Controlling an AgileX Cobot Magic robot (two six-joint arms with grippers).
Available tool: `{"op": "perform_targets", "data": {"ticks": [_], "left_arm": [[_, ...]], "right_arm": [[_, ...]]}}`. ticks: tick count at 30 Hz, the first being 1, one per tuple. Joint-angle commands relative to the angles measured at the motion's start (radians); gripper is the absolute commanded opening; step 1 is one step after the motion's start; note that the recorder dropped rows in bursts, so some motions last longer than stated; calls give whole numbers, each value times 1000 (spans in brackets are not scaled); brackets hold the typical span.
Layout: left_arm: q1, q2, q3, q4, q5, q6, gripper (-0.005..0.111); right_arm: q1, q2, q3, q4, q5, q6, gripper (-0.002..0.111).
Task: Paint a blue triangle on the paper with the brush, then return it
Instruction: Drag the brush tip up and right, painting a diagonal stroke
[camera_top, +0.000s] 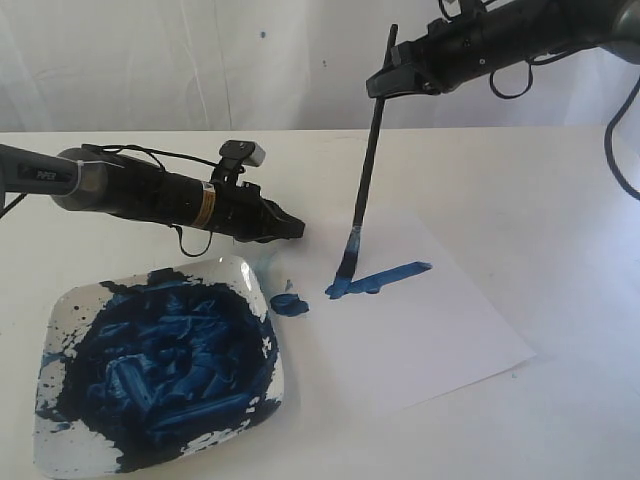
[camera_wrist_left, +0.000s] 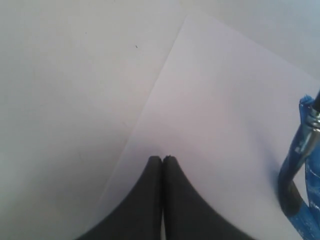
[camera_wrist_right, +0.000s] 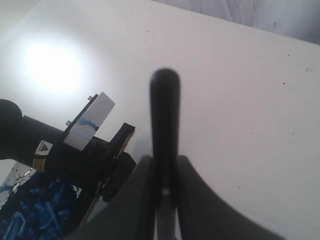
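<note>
The brush (camera_top: 366, 170) stands nearly upright, its black handle pinched near the top by my right gripper (camera_top: 386, 80), which is shut on it. Its blue-laden tip touches the paper (camera_top: 440, 330) at the near end of a single slanted blue stroke (camera_top: 385, 277). No blue triangle is in view. In the right wrist view the handle (camera_wrist_right: 165, 110) rises between the fingers of the right gripper (camera_wrist_right: 164, 167). My left gripper (camera_wrist_left: 163, 158) is shut and empty, low over the paper (camera_wrist_left: 220, 115) near its edge, with the brush ferrule (camera_wrist_left: 311, 122) off to one side. In the exterior view the left gripper (camera_top: 292, 229) points right, left of the brush.
A square white plate (camera_top: 80, 305) thick with blue paint sits at the front left. A small blue blob (camera_top: 290, 304) lies on the table between plate and paper. The left arm (camera_top: 150, 195) stretches low across the table's left half.
</note>
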Motion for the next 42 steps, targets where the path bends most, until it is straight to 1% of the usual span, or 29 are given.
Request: {"op": "perform_targets", "data": {"ticks": [1, 23, 34, 42], "left_arm": [[-2, -5, 0, 6, 5, 1, 0], [-2, -5, 0, 6, 5, 1, 0], [-2, -5, 0, 6, 5, 1, 0], [-2, -5, 0, 6, 5, 1, 0]], "right_arm": [[0, -3, 1, 4, -54, -37, 0], [-1, -3, 1, 2, -278, -118, 0], [-3, -4, 1, 2, -316, -135, 0], [-5, -65, 1, 2, -295, -114, 0]]}}
